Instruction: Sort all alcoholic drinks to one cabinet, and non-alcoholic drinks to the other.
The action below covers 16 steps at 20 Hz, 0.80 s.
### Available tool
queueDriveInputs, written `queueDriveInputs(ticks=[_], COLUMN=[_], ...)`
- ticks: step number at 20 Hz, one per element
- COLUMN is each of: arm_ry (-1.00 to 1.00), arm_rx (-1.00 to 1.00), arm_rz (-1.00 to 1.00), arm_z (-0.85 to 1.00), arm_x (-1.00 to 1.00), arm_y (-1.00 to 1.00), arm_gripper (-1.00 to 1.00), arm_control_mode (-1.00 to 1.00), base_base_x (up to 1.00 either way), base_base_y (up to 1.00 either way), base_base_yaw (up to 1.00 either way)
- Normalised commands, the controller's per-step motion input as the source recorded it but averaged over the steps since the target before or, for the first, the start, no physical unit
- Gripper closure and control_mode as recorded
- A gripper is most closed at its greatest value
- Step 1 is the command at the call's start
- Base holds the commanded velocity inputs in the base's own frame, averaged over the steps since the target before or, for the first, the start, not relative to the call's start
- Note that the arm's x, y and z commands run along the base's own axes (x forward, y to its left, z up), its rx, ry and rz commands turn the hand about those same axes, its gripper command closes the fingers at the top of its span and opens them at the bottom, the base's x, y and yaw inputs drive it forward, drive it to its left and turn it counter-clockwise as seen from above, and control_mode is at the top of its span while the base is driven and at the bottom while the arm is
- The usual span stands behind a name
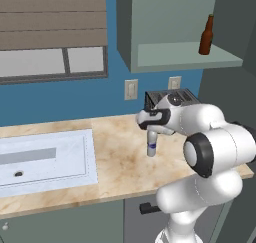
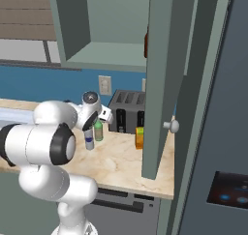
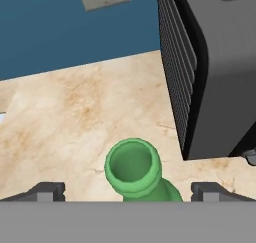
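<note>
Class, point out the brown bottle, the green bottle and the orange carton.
brown bottle (image 1: 205,37), left base view, on its body.
green bottle (image 3: 133,165), hand view, on its mouth rim.
orange carton (image 2: 140,138), right base view, on its front.

Black toaster (image 2: 127,112) on marble counter (image 1: 120,162), white sink (image 1: 45,159), window blind (image 1: 52,17)

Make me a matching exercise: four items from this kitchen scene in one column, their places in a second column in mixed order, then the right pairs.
Items:
1. brown bottle
2. green bottle
3. orange carton
4. toaster

Places:
A. on the counter beside the open cabinet door
B. on the upper cabinet shelf
C. against the blue wall, below the outlets
D. between the fingertips of the open tool

Pairs: 1-B, 2-D, 3-A, 4-C
</note>
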Motion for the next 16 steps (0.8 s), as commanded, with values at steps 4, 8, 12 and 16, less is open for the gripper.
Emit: queueDriveInputs(ticks=[4,8,12,16], arm_ry=[0.0,0.0,0.0,-0.02], arm_rx=[0.02,0.0,0.0,0.0], arm_rz=[0.0,0.0,0.0,0.0], arm_z=[0.0,0.0,0.0,0.0], arm_x=[0.03,0.0,0.0,0.0], arm_y=[0.0,-0.06,-0.08,-0.03], arm_gripper=[-1.0,-1.0,-1.0,-1.0], arm_control_mode=[-1.0,-1.0,-1.0,-1.0], base_base_x=[0.0,0.0,0.0,0.0], base_base_y=[0.0,0.0,0.0,0.0], base_base_yaw=[0.0,0.0,0.0,0.0])
